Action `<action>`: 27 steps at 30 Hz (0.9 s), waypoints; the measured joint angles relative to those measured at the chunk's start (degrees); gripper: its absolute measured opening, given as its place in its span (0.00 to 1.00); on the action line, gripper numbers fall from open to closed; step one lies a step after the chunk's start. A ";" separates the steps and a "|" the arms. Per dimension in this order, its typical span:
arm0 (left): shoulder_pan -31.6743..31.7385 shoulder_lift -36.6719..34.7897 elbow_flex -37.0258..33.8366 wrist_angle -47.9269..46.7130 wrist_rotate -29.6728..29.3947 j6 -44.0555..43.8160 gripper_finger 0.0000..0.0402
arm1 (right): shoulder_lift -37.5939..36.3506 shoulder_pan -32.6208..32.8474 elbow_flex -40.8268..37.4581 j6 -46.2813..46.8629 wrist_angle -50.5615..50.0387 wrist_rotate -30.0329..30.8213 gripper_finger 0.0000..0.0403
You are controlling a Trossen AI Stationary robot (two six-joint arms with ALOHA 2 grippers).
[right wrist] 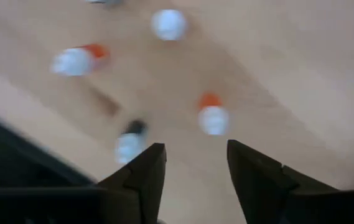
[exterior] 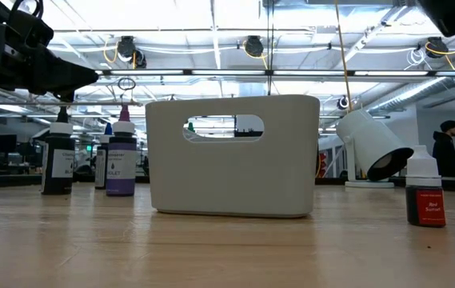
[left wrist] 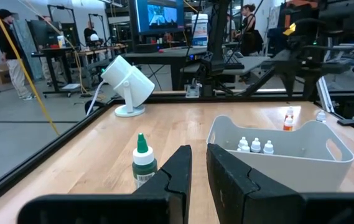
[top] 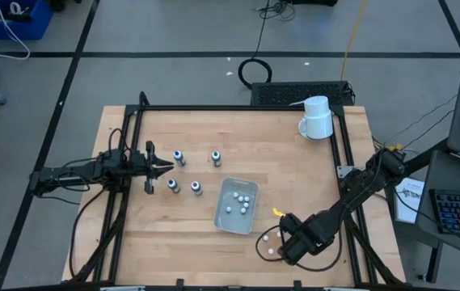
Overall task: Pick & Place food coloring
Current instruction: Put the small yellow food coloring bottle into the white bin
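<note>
The right gripper [top: 288, 239] hangs low over the near-right part of the table [top: 310, 174], fingers spread apart with nothing between them, pointing down at a scatter of little food coloring bottles [right wrist: 213, 119]. In the right wrist view they stand upright on the wood just ahead of the fingertips, caps up, so their long axes run toward the camera. This arm is clearly nearer to them than the left. It reaches in from the right edge, elbow bent, wrist tipped downward. Just beside it sits the white bin [top: 220, 212], several bottles already inside. The left gripper [top: 163, 168] waits at the left, slightly open on nothing, near four dark-capped bottles [top: 179, 157].
</note>
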 joint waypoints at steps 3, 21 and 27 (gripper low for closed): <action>0.00 0.01 0.00 -0.01 0.00 -0.01 0.14 | -0.06 0.20 -0.46 1.82 -1.36 0.18 0.42; 0.00 0.01 0.00 -0.02 0.00 0.00 0.14 | -0.04 2.19 -13.89 5.78 16.01 0.39 0.40; 0.02 0.00 0.00 -0.02 0.00 -0.02 0.14 | -0.04 2.19 -14.25 5.73 16.07 0.42 0.40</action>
